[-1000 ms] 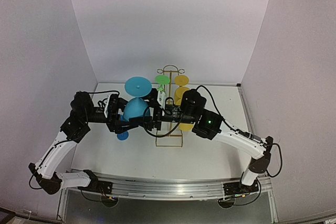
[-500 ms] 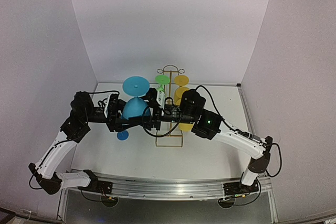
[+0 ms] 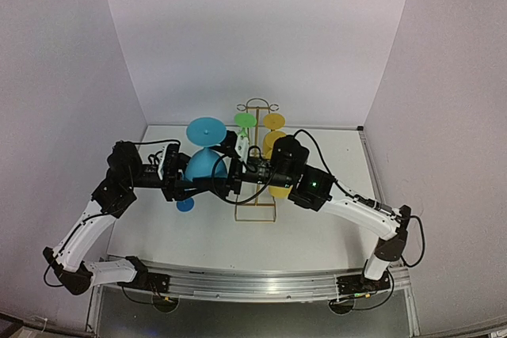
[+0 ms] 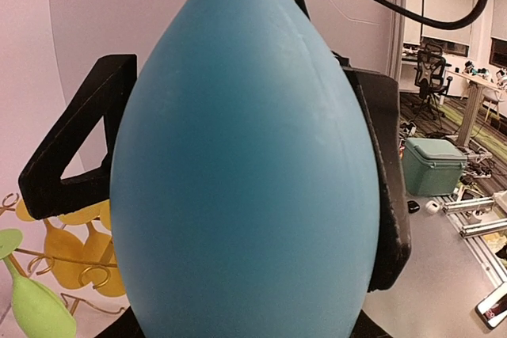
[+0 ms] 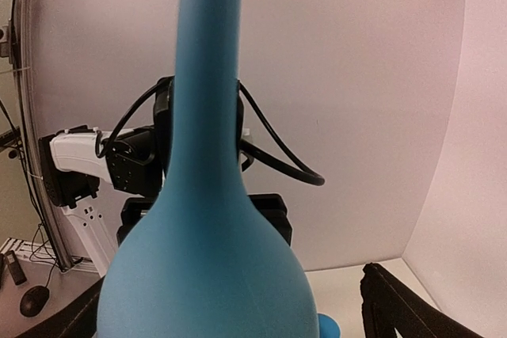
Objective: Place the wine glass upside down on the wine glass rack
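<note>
Arms meet over the table (image 3: 317, 231) around a blue wine glass (image 3: 204, 159), upside down with its foot on top, just left of the gold wine glass rack (image 3: 257, 100). We see the left gripper (image 3: 198, 183) clamped on the bowl from both sides. The right gripper (image 3: 234, 180) has its fingers spread wide beside the same bowl. A green glass (image 3: 245, 119) and yellow glasses (image 3: 274, 123) hang on the rack.

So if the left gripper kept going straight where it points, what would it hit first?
Probably the right gripper, facing it just beyond the blue wine glass it holds; depth is unclear.
</note>
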`<action>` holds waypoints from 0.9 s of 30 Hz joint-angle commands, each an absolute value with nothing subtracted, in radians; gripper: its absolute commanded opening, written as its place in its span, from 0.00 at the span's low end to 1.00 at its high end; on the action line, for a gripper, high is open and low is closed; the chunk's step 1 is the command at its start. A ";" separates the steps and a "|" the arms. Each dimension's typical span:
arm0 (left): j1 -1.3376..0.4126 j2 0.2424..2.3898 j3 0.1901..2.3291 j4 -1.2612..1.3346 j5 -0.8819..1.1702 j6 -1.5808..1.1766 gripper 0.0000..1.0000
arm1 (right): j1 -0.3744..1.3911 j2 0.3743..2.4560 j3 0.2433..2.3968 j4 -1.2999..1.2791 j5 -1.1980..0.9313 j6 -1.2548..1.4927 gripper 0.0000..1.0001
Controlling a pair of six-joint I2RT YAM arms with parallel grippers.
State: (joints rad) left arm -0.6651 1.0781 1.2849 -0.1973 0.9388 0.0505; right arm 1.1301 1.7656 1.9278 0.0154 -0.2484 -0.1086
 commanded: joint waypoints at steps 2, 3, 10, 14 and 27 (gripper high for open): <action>-0.669 1.051 1.275 -0.154 0.894 0.027 0.26 | 1.129 1.706 1.902 0.067 -0.197 -0.112 0.95; -0.668 1.050 1.275 -0.153 0.879 0.026 0.26 | 1.129 1.697 1.892 0.068 -0.189 -0.112 0.95; -0.628 1.058 1.252 -0.093 0.772 -0.039 0.24 | 1.128 1.604 1.831 0.081 -0.203 -0.068 0.96; -0.563 1.072 1.236 -0.040 0.773 -0.112 0.24 | 1.129 1.527 1.746 0.080 -0.115 -0.076 0.97; -0.424 1.188 1.055 0.067 0.744 0.184 0.23 | 0.961 1.269 1.544 -0.233 0.652 0.017 0.98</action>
State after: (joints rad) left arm -0.4285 1.1469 1.0921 -0.0268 0.7474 0.0468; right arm 1.0813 1.3284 1.5445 -0.0376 0.3497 -0.0852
